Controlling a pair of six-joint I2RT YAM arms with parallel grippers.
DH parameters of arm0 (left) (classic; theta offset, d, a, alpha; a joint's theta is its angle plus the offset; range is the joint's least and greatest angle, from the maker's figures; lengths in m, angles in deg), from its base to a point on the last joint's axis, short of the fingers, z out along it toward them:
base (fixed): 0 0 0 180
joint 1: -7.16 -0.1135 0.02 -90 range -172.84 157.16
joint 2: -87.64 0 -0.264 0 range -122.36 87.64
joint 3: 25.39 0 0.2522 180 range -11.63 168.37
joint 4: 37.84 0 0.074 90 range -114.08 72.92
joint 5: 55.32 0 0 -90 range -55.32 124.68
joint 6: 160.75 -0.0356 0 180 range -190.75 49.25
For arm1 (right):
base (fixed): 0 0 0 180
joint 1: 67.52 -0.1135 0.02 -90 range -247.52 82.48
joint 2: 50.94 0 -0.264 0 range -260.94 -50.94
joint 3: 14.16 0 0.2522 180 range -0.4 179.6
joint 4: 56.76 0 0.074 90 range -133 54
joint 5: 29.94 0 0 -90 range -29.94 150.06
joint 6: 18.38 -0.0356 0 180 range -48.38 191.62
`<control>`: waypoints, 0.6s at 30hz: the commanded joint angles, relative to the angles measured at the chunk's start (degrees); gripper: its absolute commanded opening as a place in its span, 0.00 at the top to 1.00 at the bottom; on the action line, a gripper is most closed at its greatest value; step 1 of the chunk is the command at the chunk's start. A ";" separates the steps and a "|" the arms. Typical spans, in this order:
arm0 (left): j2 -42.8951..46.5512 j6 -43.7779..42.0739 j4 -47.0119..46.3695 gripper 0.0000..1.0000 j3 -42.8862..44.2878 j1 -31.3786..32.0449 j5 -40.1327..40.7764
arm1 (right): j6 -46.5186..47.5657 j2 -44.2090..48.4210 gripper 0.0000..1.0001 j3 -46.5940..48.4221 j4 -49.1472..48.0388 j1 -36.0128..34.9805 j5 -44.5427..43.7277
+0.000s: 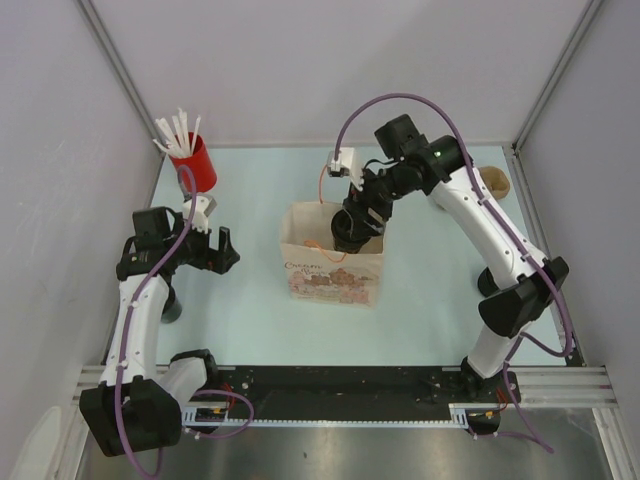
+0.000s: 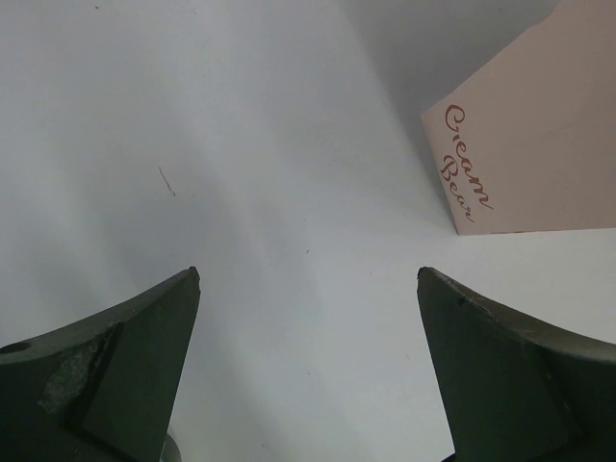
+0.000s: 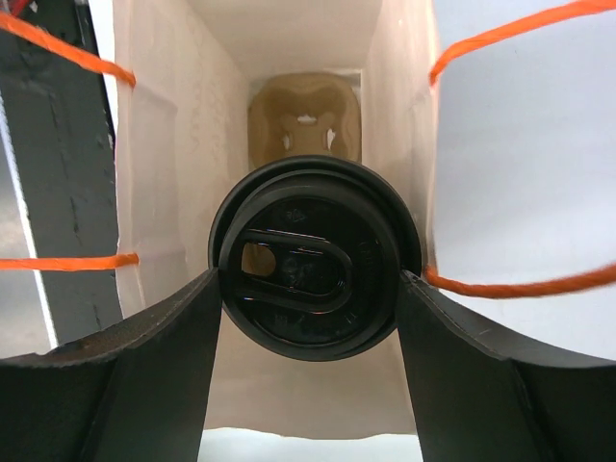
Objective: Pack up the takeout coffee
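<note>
Stage: mid-pack | right gripper pinches lidded takeout coffee by its sides, within mouth of paper bag | left gripper spread, empty | remaining, by my judgement: lower, release, withdraw

Right hand grips lidded takeout coffee, seemingly inside the paper bag.

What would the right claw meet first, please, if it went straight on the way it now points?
The right claw, shut on the takeout coffee, points down into the paper bag. Straight on lies a brown cardboard insert at the bag's bottom, probably; depth is unclear.
</note>
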 commanded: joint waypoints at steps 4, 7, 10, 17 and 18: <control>-0.14 -1.25 -1.46 0.00 -0.25 -0.66 -1.83 | 5.88 -0.58 0.44 1.43 3.42 -2.12 -3.98; 0.04 -1.17 -1.37 0.01 -0.25 -0.66 -1.83 | 7.64 -1.63 0.44 1.61 5.44 -2.91 -4.77; 0.04 -1.25 -1.37 0.01 -0.17 -0.57 -1.83 | 8.78 -2.51 0.44 1.34 6.85 -3.52 -5.74; -0.14 -1.25 -1.46 0.00 -0.25 -0.57 -1.83 | 10.19 -5.41 0.44 2.66 9.48 -3.70 -6.44; -0.14 -1.25 -1.46 0.00 -0.25 -0.66 -1.83 | 10.28 -6.46 0.44 3.53 10.10 -3.70 -6.27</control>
